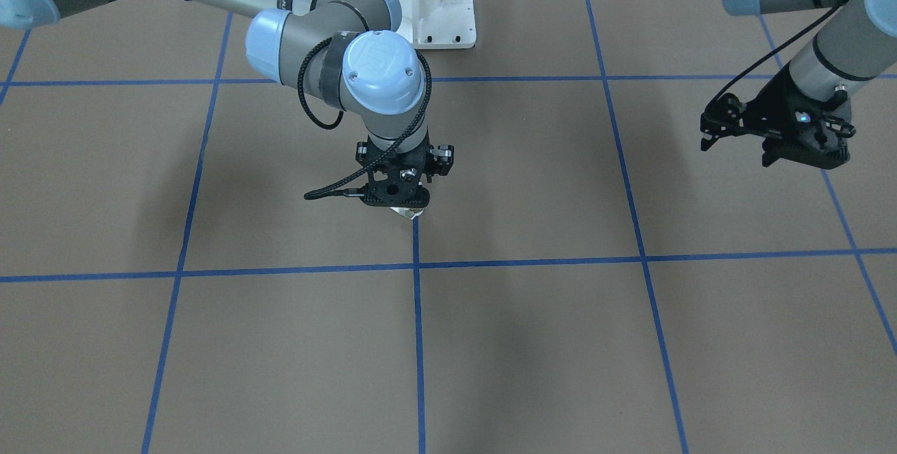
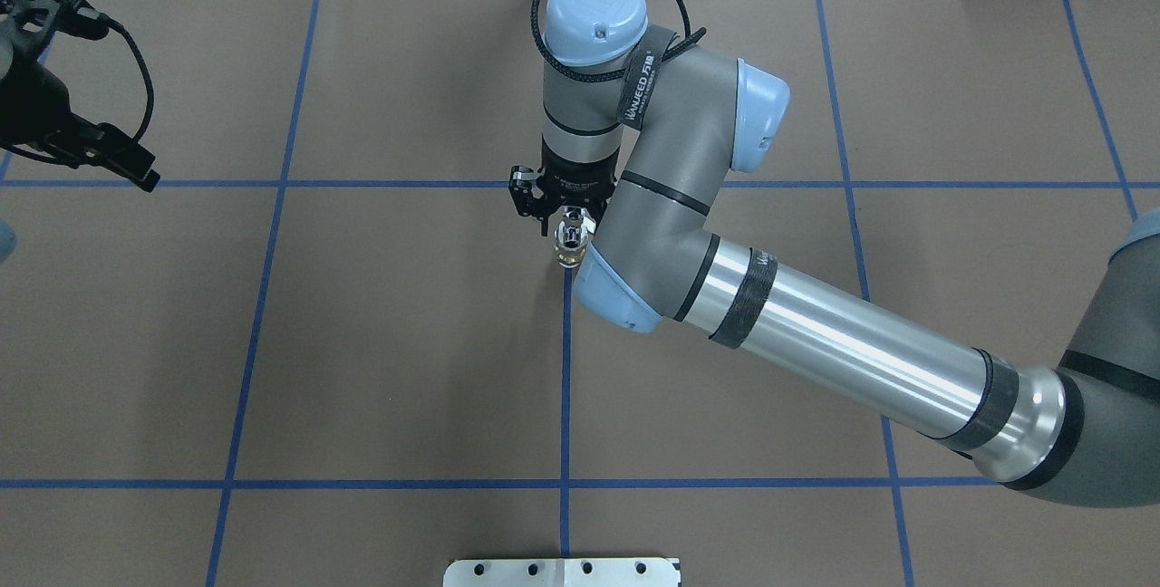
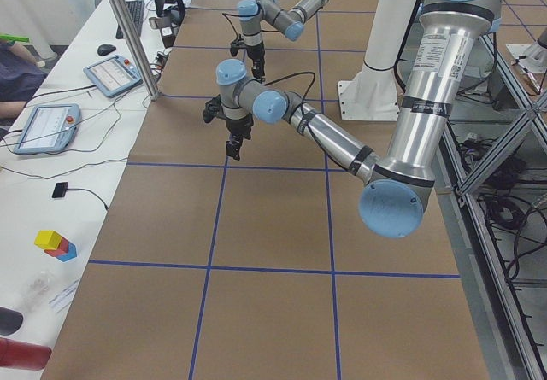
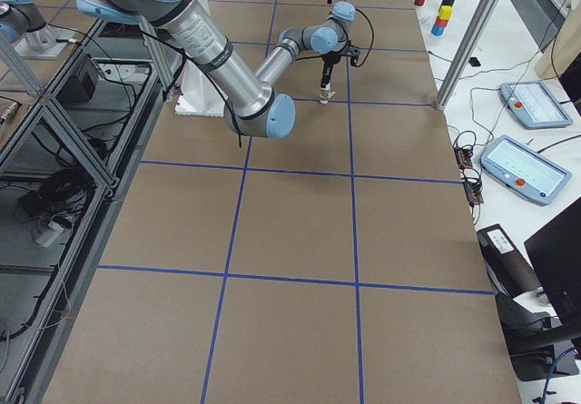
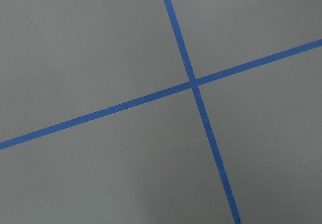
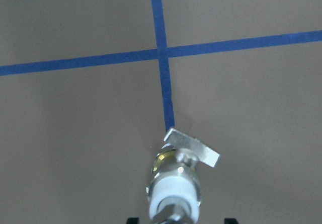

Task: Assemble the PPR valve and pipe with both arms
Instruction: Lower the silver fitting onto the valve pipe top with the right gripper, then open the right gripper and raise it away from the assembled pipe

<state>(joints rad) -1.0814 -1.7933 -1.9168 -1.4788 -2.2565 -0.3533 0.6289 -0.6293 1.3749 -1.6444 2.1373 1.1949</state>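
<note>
Here the right end effector (image 2: 569,223) points straight down near the middle of the surface (image 2: 362,342), open around the valve (image 6: 177,178). The valve stands upright between its open fingers. Its white collar (image 6: 175,199) sits uppermost between the fingers, the metal body is below that, and the small flat lever (image 6: 193,147) is at the bottom, facing the surface. It stands right over a line of blue tape (image 6: 161,78), a little short of where two tape lines cross. It is resting on the brown paper. The left end effector (image 1: 767,139) hangs well apart, out toward the robot's left edge of the surface. It is open. Its wrist camera shows only paper and crossed tape.
</note>
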